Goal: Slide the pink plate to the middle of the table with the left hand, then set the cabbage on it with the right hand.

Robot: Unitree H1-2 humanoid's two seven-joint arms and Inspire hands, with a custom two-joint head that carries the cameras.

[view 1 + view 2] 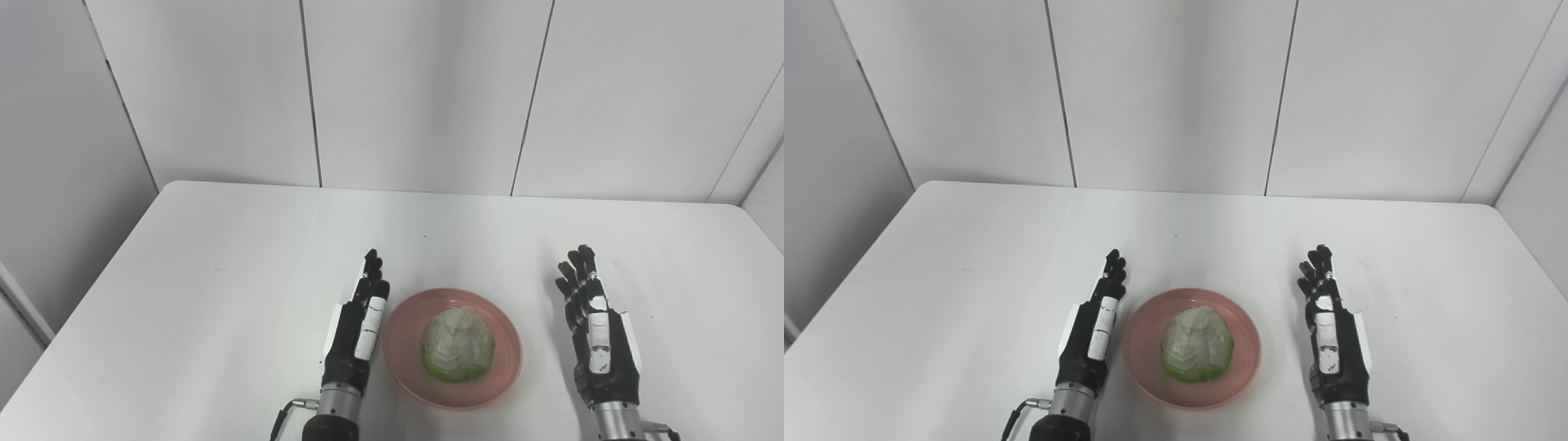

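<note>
The pink plate (404, 361) sits on the white table (214, 294) near the front middle. A pale green and white cabbage (457, 344) rests in the plate's centre. My left hand (361, 321) stands edge-on just left of the plate, fingers straight, open and empty, close to the rim. My right hand (593, 327) is open and empty, fingers straight and pointing away, well right of the plate. The same scene shows in the right eye view: plate (1145, 358), cabbage (1196, 345), left hand (1093, 321), right hand (1331, 327).
Grey panelled walls (416, 92) rise behind the table's far edge. A cable (288, 413) runs off my left wrist at the bottom edge.
</note>
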